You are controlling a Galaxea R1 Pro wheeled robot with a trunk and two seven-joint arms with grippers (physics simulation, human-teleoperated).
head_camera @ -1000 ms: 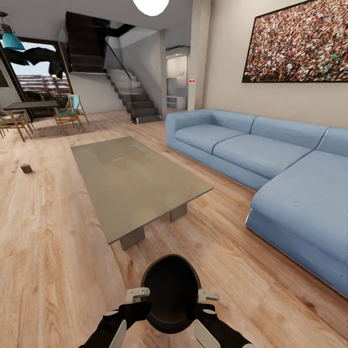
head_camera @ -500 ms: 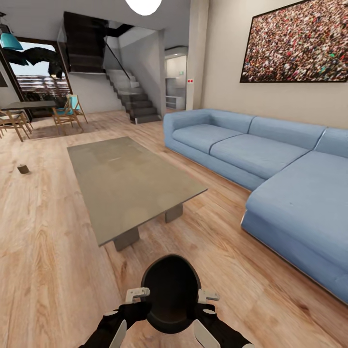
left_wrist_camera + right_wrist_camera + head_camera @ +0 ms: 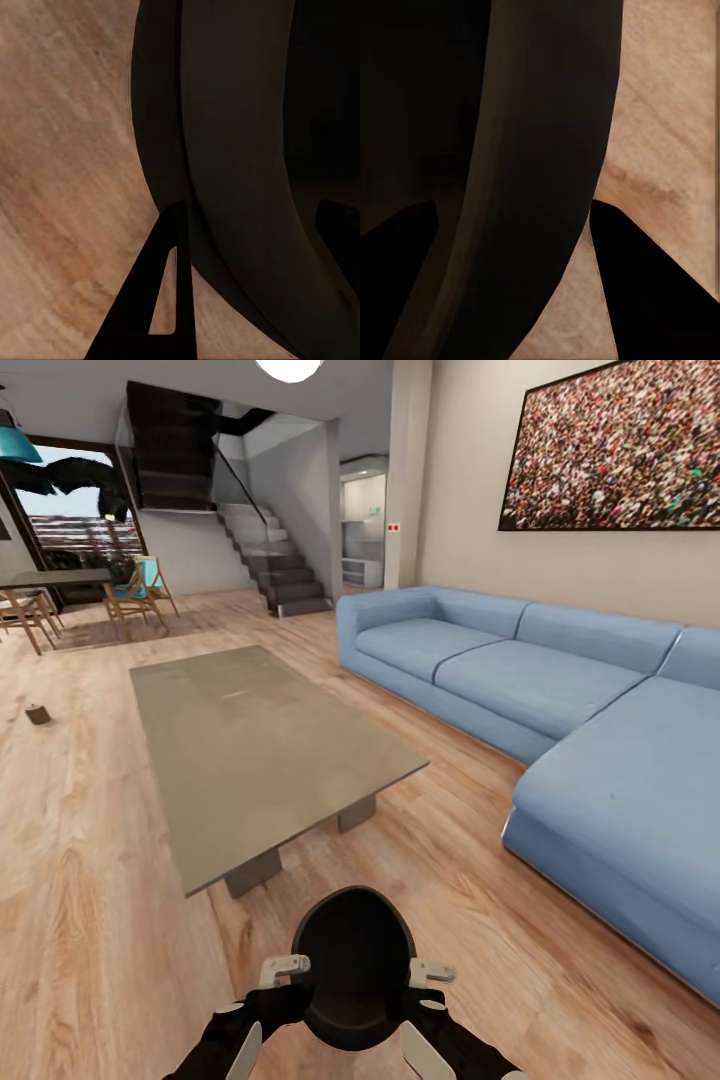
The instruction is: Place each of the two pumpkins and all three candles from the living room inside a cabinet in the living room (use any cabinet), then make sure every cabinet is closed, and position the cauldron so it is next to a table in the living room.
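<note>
The robot holds a black cauldron (image 3: 353, 965) low in front of its body, above the wood floor (image 3: 90, 880). The pot's open mouth faces up and it looks dark inside.

The left gripper (image 3: 285, 967) is at the pot's left rim and the right gripper (image 3: 430, 972) is at its right rim. In the left wrist view, one finger (image 3: 154, 300) sits on the outside of the pot's wall (image 3: 225, 150) and the other sits inside, so the fingers are clamped on the rim. In the right wrist view it is the same: the dark wall (image 3: 540, 165) runs between the two fingers (image 3: 652, 285), which pinch it.

Just ahead of the pot stands a low grey coffee table (image 3: 260, 745). Its flat surface is bare, and the pot is near its close end but not touching it.

A big blue sofa (image 3: 560, 710) bends around the right side of the room. A large picture (image 3: 610, 450) hangs on the wall above it.

Far off to the left, a small dark thing (image 3: 38, 714) sits on the floor; it is too small to tell what it is. Behind it are wooden chairs (image 3: 135, 595) by a dining table, and stairs (image 3: 275, 565) go up at the back.
</note>
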